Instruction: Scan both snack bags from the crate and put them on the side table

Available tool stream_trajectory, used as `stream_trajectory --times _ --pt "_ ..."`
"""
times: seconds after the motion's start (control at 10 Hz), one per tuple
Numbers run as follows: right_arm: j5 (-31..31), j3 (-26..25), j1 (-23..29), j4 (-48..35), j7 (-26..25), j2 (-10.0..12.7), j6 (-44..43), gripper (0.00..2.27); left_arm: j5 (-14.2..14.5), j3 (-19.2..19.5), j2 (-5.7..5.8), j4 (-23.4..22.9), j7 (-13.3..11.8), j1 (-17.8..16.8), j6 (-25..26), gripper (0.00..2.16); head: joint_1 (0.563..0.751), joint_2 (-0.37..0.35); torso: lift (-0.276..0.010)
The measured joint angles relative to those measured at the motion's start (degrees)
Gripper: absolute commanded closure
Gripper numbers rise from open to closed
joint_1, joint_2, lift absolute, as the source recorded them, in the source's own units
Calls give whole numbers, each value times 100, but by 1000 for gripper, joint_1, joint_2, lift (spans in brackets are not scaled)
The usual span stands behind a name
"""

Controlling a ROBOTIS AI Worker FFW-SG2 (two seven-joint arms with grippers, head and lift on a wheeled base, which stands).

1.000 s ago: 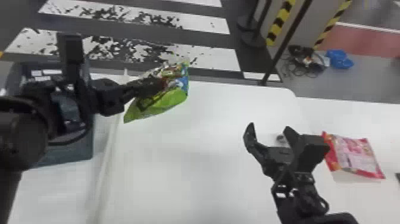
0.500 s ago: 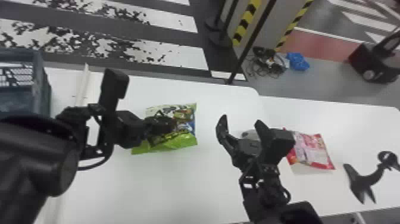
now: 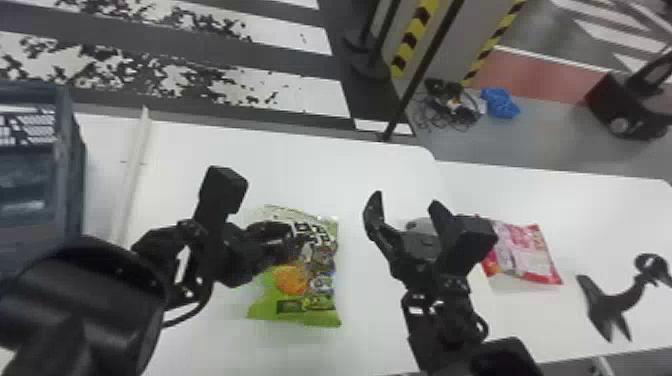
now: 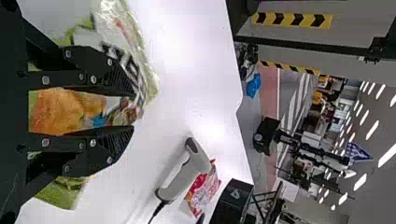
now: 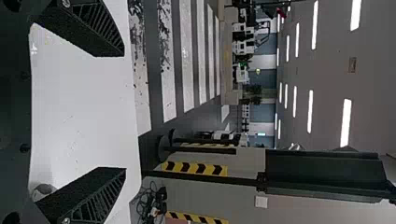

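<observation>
My left gripper point(image 3: 289, 239) is shut on the green snack bag point(image 3: 305, 290), which is over the white table left of centre. In the left wrist view the bag point(image 4: 60, 112) bulges between the fingers of my left gripper point(image 4: 131, 109). My right gripper point(image 3: 406, 212) stands open to the right of the bag, and in its own wrist view the right gripper point(image 5: 124, 112) has nothing between its fingers. The red and pink snack bag point(image 3: 525, 252) lies flat on the side table point(image 3: 590, 215). A grey handheld scanner point(image 4: 184, 173) rests near it, partly behind my right gripper in the head view.
The grey-blue crate point(image 3: 75, 185) stands at the far left, beside a pale strip point(image 3: 131, 180) along the table. A black stand point(image 3: 612, 305) is at the right on the side table. Beyond the tables are a dark pole point(image 3: 425, 65) and cables point(image 3: 447, 105) on the floor.
My left gripper has carried the green bag away from the crate, rightward and closer over the table. The head view has swung right, bringing more of the side table in. My right gripper stays open.
</observation>
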Motion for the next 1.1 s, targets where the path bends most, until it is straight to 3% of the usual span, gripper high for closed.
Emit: stream_trajectory --times 0.3,0.4,0.6,0.9,1.1 --pt "-58 16 3 -14 56 -10 81 39 -111 653 107 -735 242 492 -585 83 695 -350 -87" --pt "-97 9 3 -17 121 -18 200 39 -122 969 208 -1039 375 715 -934 83 695 -350 -87" --pt "-271 -53 -28 -46 272 -29 774 49 7 1612 450 -1442 586 1139 -1508 87 695 -284 -87" --pt "-637 -256 -71 -306 584 -34 1979 73 216 2204 700 -1804 1526 1734 -2161 87 695 -157 -87" --pt "-1062 -500 -59 -593 881 -44 2695 93 310 2348 747 -1925 1854 2084 -2763 87 695 -129 -87"
